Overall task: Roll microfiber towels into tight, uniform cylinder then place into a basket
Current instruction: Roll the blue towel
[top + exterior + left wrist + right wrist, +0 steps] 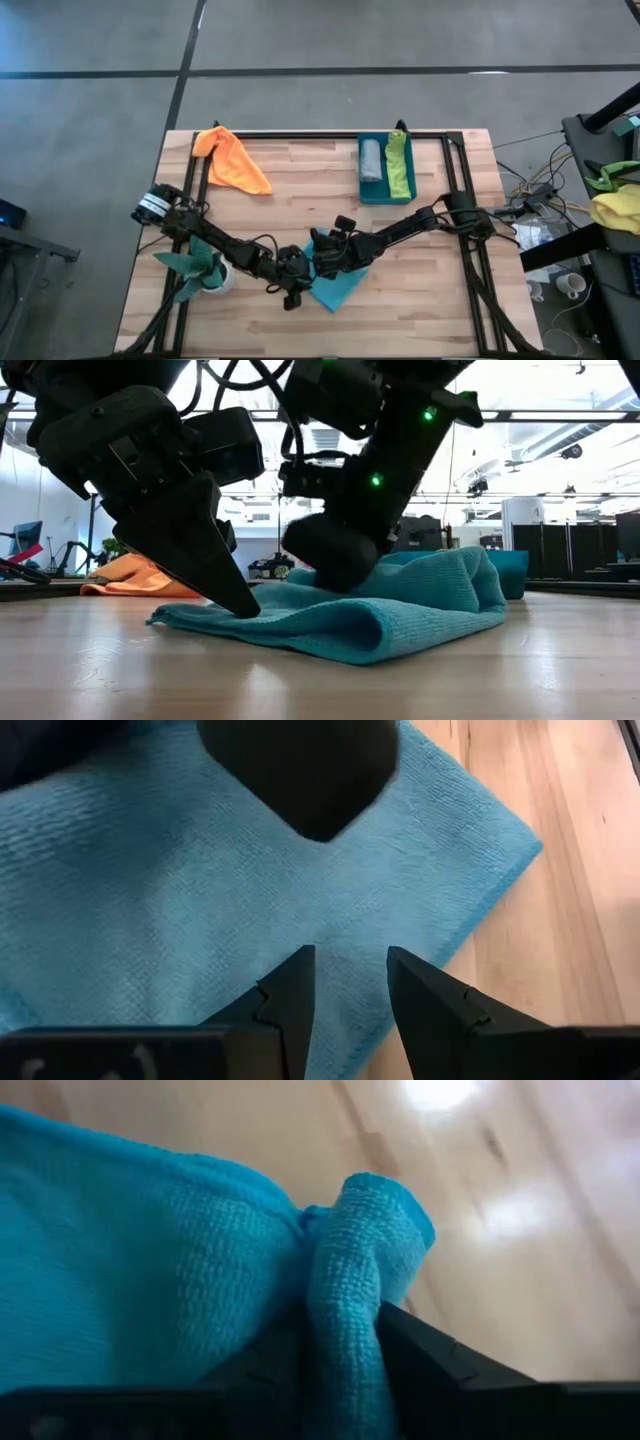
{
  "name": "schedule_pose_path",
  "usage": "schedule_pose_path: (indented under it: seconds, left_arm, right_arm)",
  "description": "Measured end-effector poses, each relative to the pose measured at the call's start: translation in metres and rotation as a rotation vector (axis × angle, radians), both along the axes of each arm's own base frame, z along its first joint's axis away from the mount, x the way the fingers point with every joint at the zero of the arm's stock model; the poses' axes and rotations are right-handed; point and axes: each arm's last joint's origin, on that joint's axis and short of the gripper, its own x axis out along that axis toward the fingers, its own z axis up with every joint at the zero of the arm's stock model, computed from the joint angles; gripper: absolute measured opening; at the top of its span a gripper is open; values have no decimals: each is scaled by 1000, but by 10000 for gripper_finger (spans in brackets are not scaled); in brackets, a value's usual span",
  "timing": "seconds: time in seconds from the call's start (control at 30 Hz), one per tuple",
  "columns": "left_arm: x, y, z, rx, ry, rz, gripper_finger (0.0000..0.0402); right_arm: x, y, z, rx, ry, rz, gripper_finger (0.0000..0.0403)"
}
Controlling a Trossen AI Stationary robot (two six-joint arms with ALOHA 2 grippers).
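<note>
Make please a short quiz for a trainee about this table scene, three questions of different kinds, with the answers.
1. True or false: the basket already holds two rolled towels.
2. Which colour is the towel that lies loose at the table's far edge?
3. The right gripper pinches: A) the turquoise towel, B) the plant, C) nothing.

Key:
1. True: a grey roll and a lime green roll.
2. Orange.
3. A. The left gripper stands open above the same towel.

Both arms reach in low over the table's near-middle and meet there. The left gripper [345,982] points down at the turquoise towel [338,287], fingers slightly parted with nothing between them. The right gripper [340,1340] sits alongside, fingers pinched on a bunched fold of that towel, wrist angled down.
</note>
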Motion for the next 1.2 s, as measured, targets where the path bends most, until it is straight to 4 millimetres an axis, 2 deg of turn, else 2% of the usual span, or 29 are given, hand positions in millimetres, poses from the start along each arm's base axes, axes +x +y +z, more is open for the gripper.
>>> schedule_pose_path:
  seconds: [0.27, 0.43, 0.73, 0.9, 1.07, 1.2]
  left_arm:
    - [0, -1, 1, -4, -2, -4, 112]
    - [-1, 0, 3, -11, -5, -10, 112]
    - [-3, 1, 1, -1, 8, -13, 112]
    - [-4, 2, 0, 9, 31, -12, 112]
    - [-5, 2, -1, 9, 34, -12, 112]
    - [-5, 2, -1, 8, 34, -11, 112]
  right_arm:
    - [4, 3, 14, 78, 29, -19, 174]
    - [2, 4, 31, 87, 26, -41, 194]
    - [-19, 16, 59, 100, 71, -32, 226]
    - [-39, 49, 77, 96, 58, 70, 247]
    - [-66, 95, 75, 64, 66, 184, 247]
    - [-85, 114, 74, 13, 42, 132, 247]
